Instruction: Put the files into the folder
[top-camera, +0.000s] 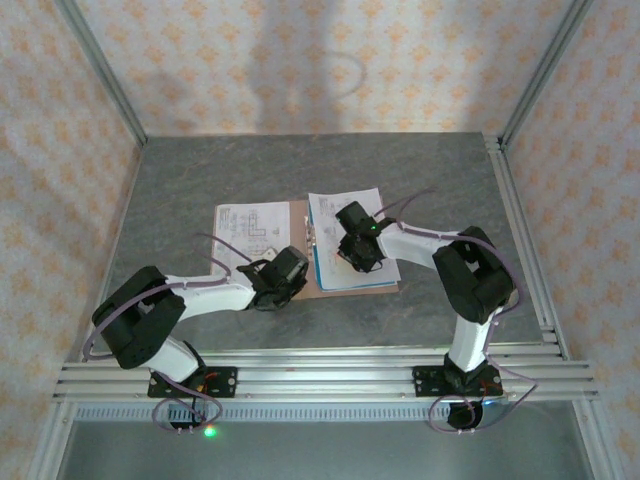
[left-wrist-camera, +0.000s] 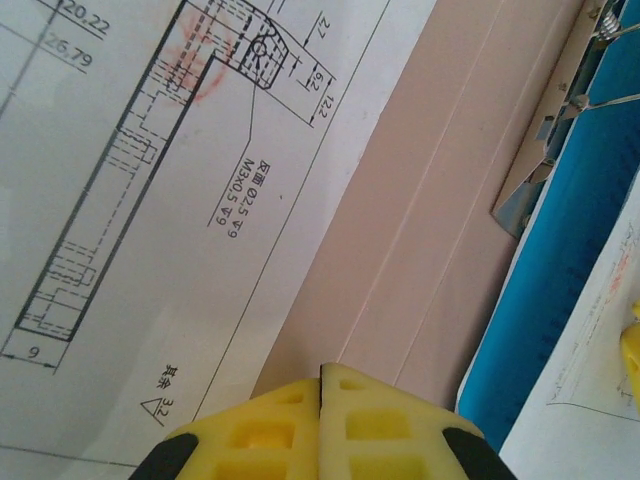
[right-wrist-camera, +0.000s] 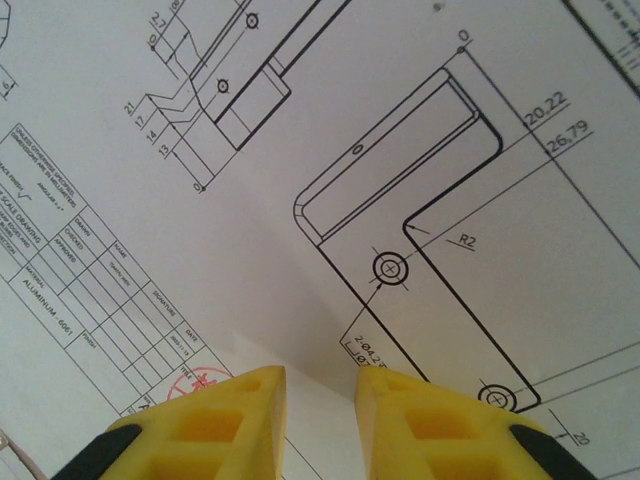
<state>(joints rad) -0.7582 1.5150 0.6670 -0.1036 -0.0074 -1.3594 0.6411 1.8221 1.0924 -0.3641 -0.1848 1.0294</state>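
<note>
Left gripper (left-wrist-camera: 320, 372), fingers pressed together, should stay put, holding the folder down, while right gripper (right-wrist-camera: 320, 378), slightly spread, pins the stack (top-camera: 345, 208).

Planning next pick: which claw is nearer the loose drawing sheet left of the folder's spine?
Left. The left claw sits beside that sheet, over the folder flap; the right claw is over the paper stack on the folder's other half.

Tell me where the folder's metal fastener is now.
Left wrist view, upper right: the metal fastener lies on the folder, at its spine, between bare pinkish card and the teal-blue sheet.
</note>
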